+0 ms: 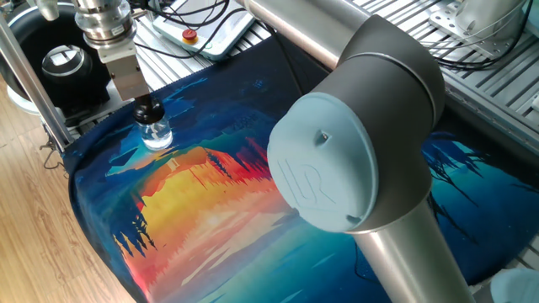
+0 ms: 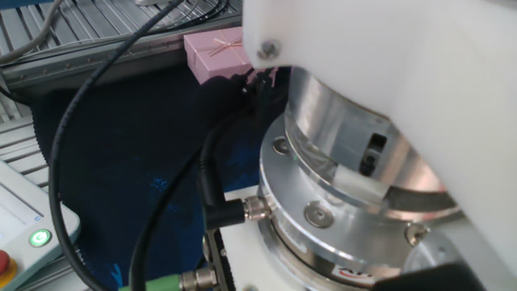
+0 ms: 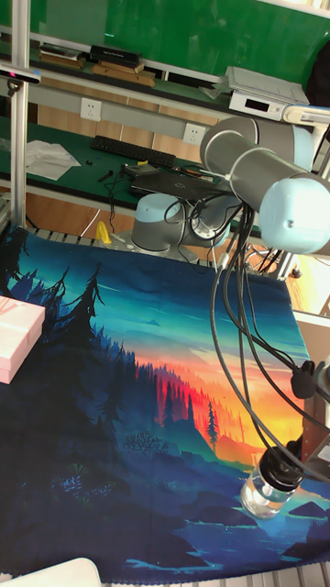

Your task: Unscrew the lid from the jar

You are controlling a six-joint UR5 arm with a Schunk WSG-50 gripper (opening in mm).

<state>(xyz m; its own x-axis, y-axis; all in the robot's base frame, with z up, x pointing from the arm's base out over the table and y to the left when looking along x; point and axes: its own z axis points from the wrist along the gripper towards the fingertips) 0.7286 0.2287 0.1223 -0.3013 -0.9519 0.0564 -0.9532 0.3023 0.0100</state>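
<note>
The jar is small, clear glass, held above the painted cloth near its far left corner; the tall fixed view has the jar at the cloth's lower right. On its neck sits the black lid. My gripper comes down onto the lid from above, its fingers closed against the cap with no gap showing. In the other fixed view the arm's flange fills the picture and hides jar and lid.
A black ring-shaped device sits just behind the jar, beside an aluminium post. A box with a red button lies behind the cloth. A pink gift box rests on the cloth's opposite side. The arm's elbow hangs over the cloth.
</note>
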